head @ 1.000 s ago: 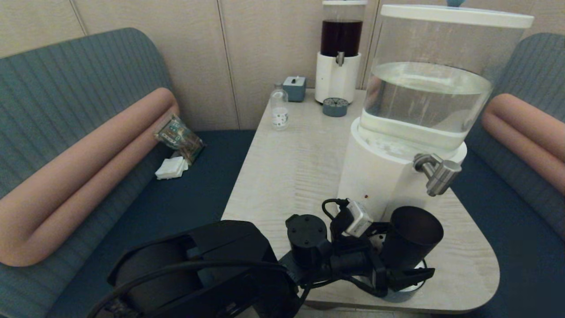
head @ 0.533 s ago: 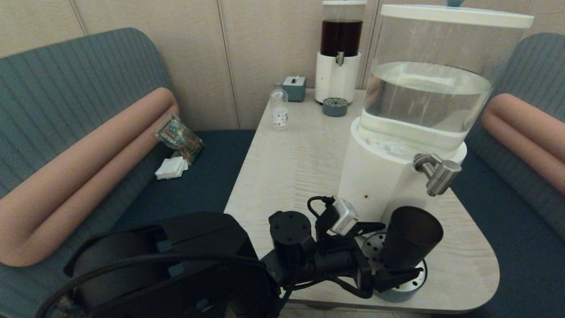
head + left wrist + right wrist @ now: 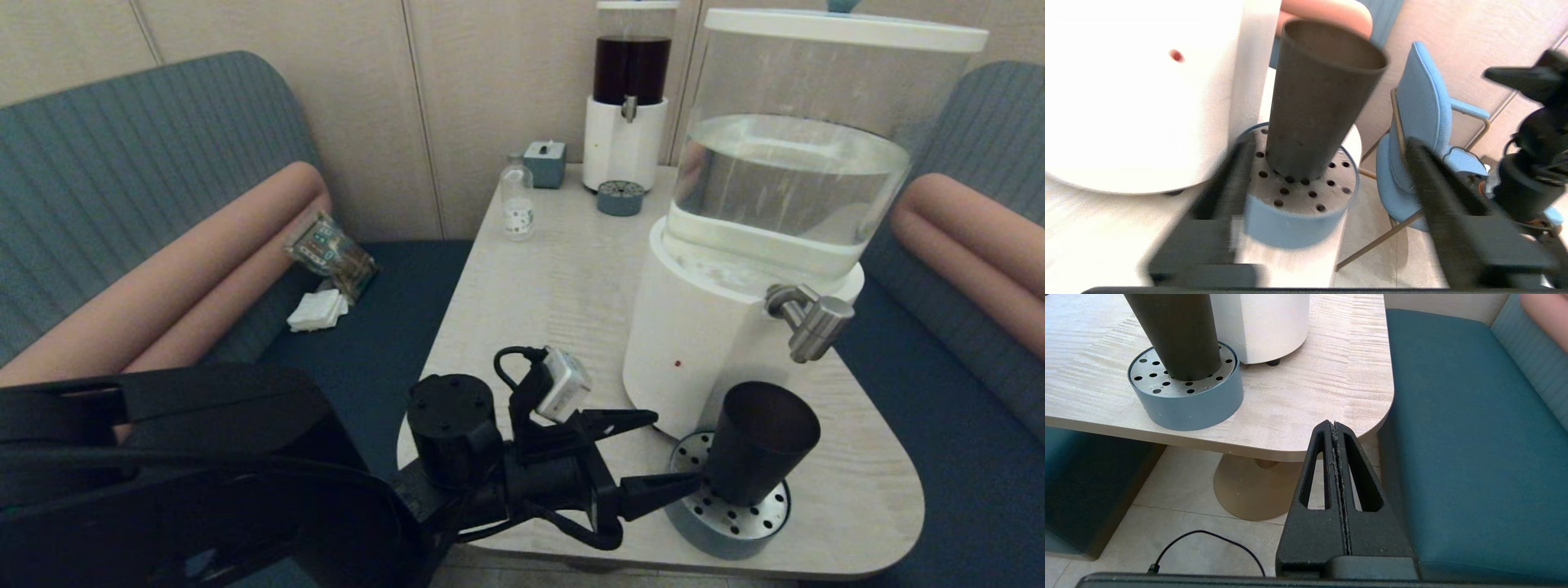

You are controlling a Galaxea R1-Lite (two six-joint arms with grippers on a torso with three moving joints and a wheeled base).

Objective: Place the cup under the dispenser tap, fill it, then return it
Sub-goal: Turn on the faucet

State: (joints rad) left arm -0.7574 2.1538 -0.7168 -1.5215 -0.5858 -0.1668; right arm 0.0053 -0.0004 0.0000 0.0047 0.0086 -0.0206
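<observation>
The dark tapered cup (image 3: 759,441) stands upright on a round perforated blue-grey drip tray (image 3: 727,510), right below the brushed-metal dispenser tap (image 3: 812,322). The tap sticks out of the large dispenser's white base (image 3: 694,343), under its clear water tank (image 3: 792,163). My left gripper (image 3: 673,453) is open just left of the cup and holds nothing. In the left wrist view its fingers (image 3: 1429,175) stand wide apart, short of the cup (image 3: 1318,102). My right gripper (image 3: 1333,426) is shut and empty, low beside the table's front corner.
At the table's (image 3: 539,310) far end stand a small clear bottle (image 3: 516,200), a blue-grey box (image 3: 544,162), a narrower dispenser with brown liquid (image 3: 629,106) and its drip tray (image 3: 620,197). A snack packet (image 3: 331,253) and white napkins (image 3: 317,310) lie on the left bench.
My left gripper has drawn back to the left, away from the cup, with its fingers spread. The cup stays standing on the drip tray.
</observation>
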